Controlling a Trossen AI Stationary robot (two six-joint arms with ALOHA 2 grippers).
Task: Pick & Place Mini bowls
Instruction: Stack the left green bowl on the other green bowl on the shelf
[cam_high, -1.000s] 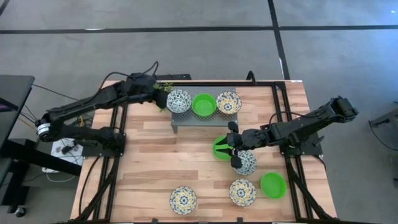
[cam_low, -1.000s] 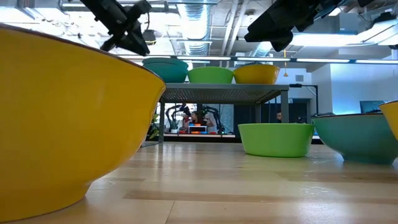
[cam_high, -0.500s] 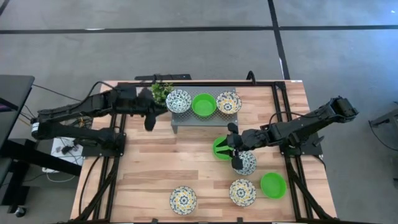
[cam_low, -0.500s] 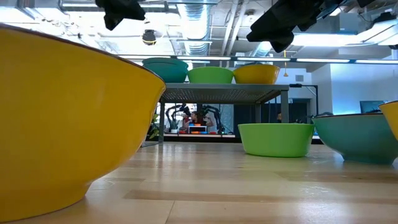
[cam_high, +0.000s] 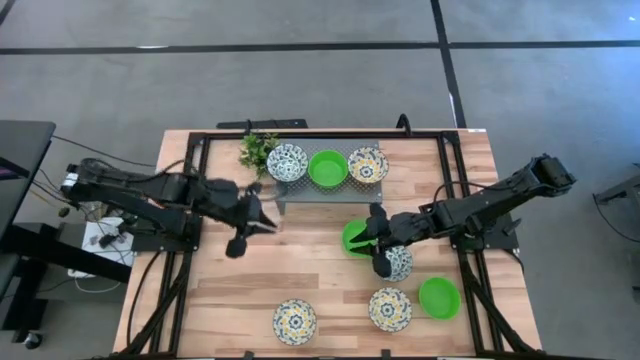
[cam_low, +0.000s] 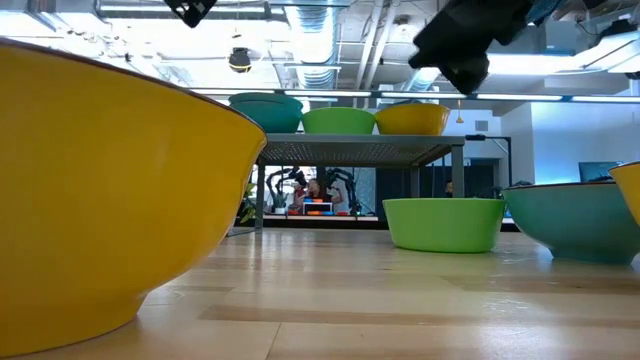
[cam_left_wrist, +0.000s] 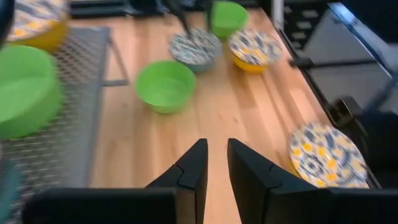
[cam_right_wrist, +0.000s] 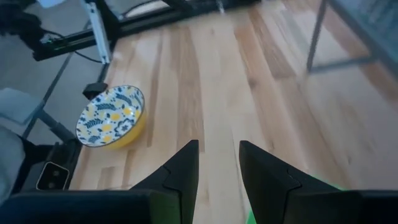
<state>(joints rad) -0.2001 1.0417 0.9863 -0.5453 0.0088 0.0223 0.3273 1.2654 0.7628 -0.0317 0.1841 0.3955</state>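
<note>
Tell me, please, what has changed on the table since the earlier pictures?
The left gripper left the plant sprig by the stand and swung out over the table's middle, empty. The right gripper stayed over the green bowl. No bowl moved.

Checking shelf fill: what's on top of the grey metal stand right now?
Three mini bowls in a row on the grey stand: a blue-patterned bowl, a green bowl, and a yellow-patterned bowl. From above, the stand hides whatever is beneath it.
</note>
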